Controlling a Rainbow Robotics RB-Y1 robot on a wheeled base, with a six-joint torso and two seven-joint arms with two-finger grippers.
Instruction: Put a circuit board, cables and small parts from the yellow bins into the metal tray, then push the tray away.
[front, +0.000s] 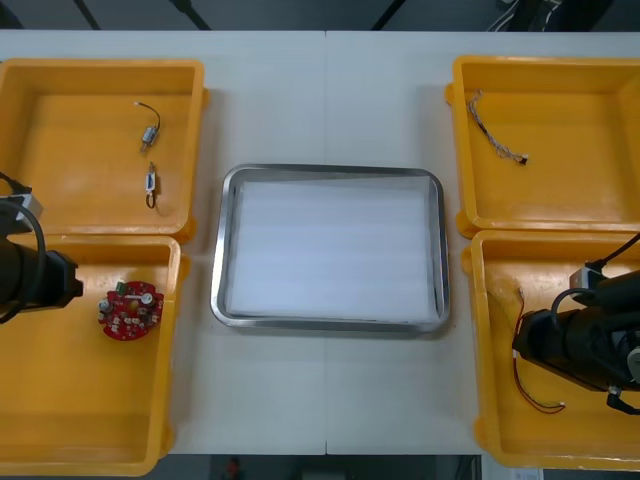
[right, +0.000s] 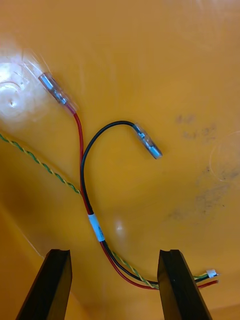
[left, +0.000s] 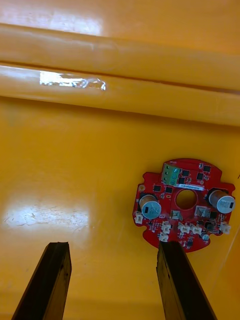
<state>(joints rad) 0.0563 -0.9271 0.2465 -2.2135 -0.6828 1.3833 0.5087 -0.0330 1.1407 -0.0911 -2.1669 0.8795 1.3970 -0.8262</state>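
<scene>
Bright, even overhead light. Specular hotspots on the yellow bins (left: 47, 217), strongest in wrist views. Metal tray (front: 330, 324) rim gleams. Shadows soft and short.

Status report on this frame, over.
Left gripper open beside circuit board. Right gripper open above cable. Metal tray unloaded. Nothing in the way.

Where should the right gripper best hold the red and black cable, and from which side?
Probably at the white band of the cable, where both wires run together. It lies flat on the yellow bin floor, so the open right gripper should come straight down, one finger on each side.
</scene>
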